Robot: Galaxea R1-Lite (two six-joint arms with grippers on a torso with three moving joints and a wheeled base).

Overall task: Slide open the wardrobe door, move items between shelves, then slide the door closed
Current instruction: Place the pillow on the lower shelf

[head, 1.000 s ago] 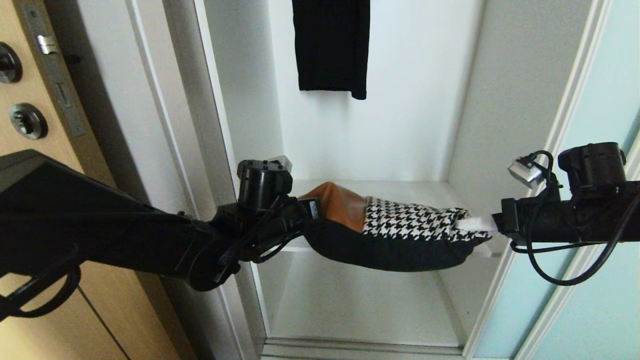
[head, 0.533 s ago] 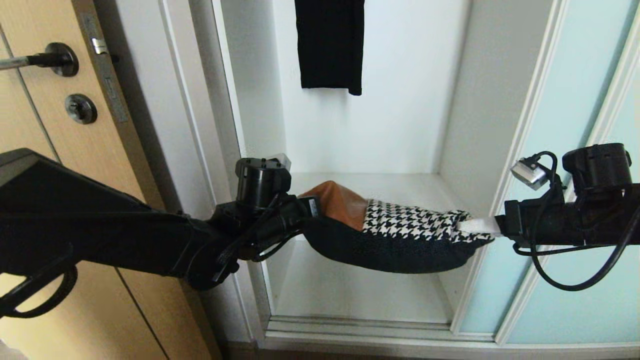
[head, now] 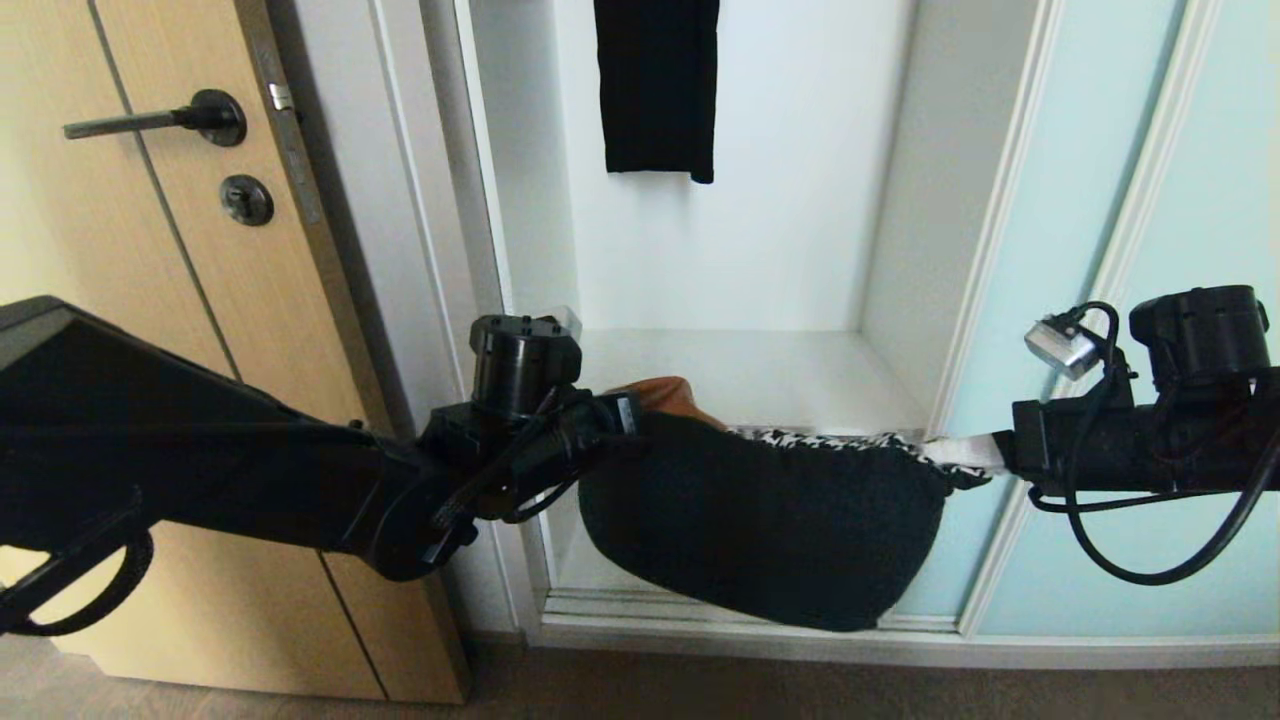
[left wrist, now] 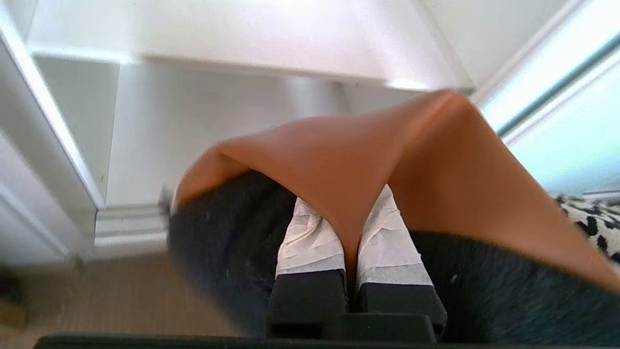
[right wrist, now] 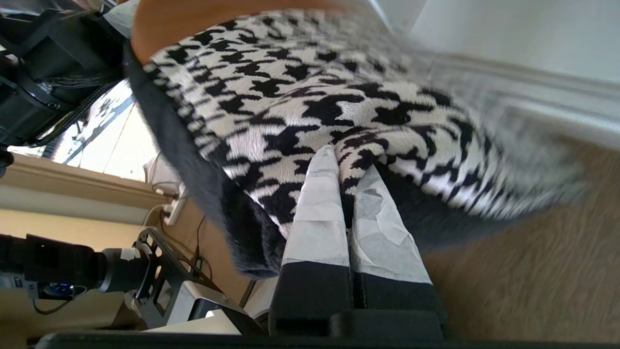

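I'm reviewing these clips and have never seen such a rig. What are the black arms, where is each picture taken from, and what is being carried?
The black arms belong to a two-armed robot. The wide picture comes from its head; the two close-ups come from cameras on each wrist. The left gripper is shut on the brown leather corner of a patchwork cushion, and the right gripper is shut on its houndstooth corner. The cushion hangs between them in front of the open wardrobe. A white shelf lies behind it, a black garment hangs above, and the sliding glass door stands at the right.

The left gripper (left wrist: 349,252) has its fingers (left wrist: 310,240) pinched on the patchwork cushion (left wrist: 368,160); a white shelf (left wrist: 232,34) lies toward twelve o'clock.
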